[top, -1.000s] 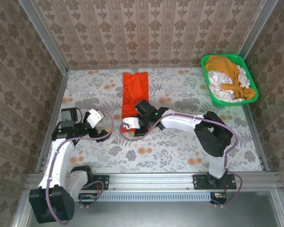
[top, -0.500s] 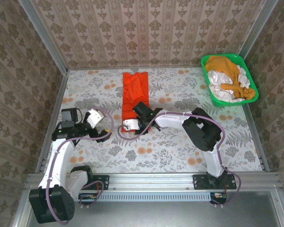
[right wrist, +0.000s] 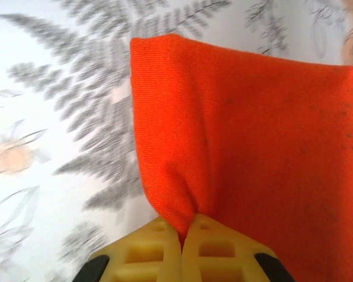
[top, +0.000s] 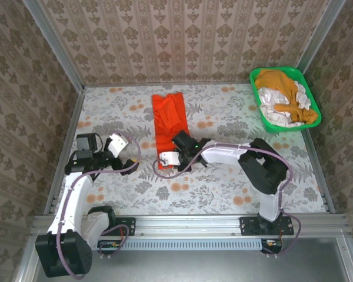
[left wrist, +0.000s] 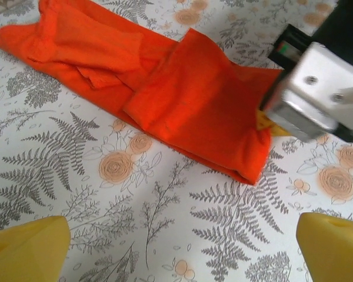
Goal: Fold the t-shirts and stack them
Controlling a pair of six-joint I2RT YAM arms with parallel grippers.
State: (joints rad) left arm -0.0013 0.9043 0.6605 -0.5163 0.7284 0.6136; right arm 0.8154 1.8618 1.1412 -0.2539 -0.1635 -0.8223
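Since a second ago: closed the right gripper [right wrist: 182, 230] all the way, from half wide to a tight pinch. Seems also to have drawn the near end of the red-orange t-shirt [top: 169, 120] a little toward the arm bases, leaving a longer and narrower strip. No visible change on the left side.

Now pinching a small fold at the near corner of the red-orange t-shirt, squeezed between the two yellow fingertips, as seen from the right wrist. Holding the left gripper [left wrist: 179, 249] spread wide and empty above the bare table [top: 223, 182], just to the left of the strip and not touching it.

Progress, as a judgement: early. Folded only lengthwise so far, with the sides turned in and the far end bunched and uneven; not yet a neat packet. Probably still to fold across once or twice.

Waiting in the green basket [top: 285, 69] at the far right corner: a mustard t-shirt [top: 279, 82] crumpled over white t-shirts [top: 273, 116]. Cannot tell how many white ones. No stack begun yet.

Materials: soft knit cloth with a fine weave visible close up, limp and creasing easily. Hard glossy plastic for the basket, rectangular with rounded corners. Smooth printed covering on the table, with grey ferns and pale orange roses.
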